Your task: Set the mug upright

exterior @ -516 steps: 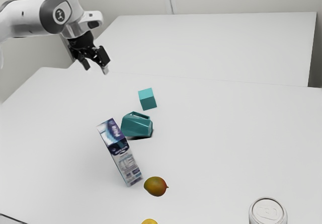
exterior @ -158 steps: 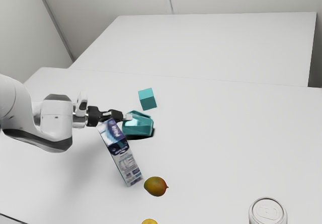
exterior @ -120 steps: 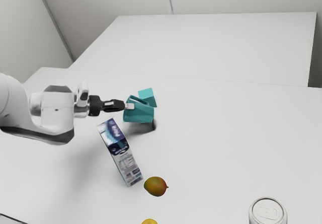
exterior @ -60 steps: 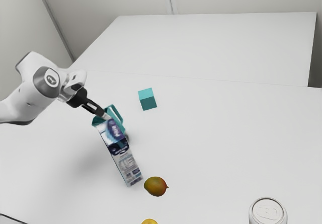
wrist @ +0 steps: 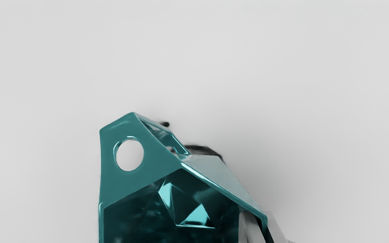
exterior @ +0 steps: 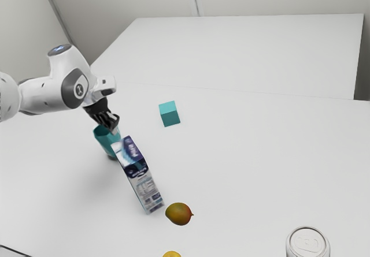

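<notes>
1. My gripper [exterior: 114, 130] has the mug [exterior: 107, 141] pinched at its rim: one finger inside, the other outside, the wall between them.
2. The mug is mouth up, roughly upright, at the exterior view's left. I can't tell whether its base touches the table [exterior: 248, 159].
3. The wrist view looks into its hollow, with the handle [wrist: 113, 182] jutting out, a round hole through it.
4. The carton [exterior: 137, 172] stands near the mug and partly hides it; whether they touch, I can't tell.
5. The block [exterior: 170, 114] lies apart, toward the exterior view's right from me.
6. The mango [exterior: 178, 213] lies near the carton's foot, a yellow thing [exterior: 171, 254] near it, and the can [exterior: 308, 245] well apart.
</notes>
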Motion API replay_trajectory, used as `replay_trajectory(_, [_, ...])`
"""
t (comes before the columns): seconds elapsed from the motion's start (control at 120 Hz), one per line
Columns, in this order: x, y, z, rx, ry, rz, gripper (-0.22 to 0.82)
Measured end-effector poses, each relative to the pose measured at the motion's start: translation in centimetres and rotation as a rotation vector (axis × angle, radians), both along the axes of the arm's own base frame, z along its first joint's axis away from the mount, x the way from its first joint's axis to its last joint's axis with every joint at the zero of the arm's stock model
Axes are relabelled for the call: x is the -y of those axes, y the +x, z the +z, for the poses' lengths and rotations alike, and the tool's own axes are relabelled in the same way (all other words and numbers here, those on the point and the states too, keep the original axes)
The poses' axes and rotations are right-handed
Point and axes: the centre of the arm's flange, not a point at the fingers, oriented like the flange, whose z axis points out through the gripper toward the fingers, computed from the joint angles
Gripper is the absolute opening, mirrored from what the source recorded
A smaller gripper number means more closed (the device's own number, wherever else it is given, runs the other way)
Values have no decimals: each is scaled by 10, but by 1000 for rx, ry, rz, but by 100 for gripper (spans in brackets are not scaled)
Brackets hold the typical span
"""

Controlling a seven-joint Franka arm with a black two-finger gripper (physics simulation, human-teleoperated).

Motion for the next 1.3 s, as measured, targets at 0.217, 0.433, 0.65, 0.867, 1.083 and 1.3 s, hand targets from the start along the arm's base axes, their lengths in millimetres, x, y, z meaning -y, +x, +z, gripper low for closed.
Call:
replay_trajectory(0.217, [39,13,-2,-16,63,16,-18])
replay_trajectory(0.433, [61,12,-4,-44,57,91,-18])
replay_trajectory(0.65, [89,5,-8,-76,38,150,-18])
replay_trajectory(0.867, [88,-15,-15,-112,15,238,-18])
replay_trajectory(1.083, [90,-14,-3,-95,0,290,21])
replay_trajectory(1.3, [93,1,61,5,-29,316,46])
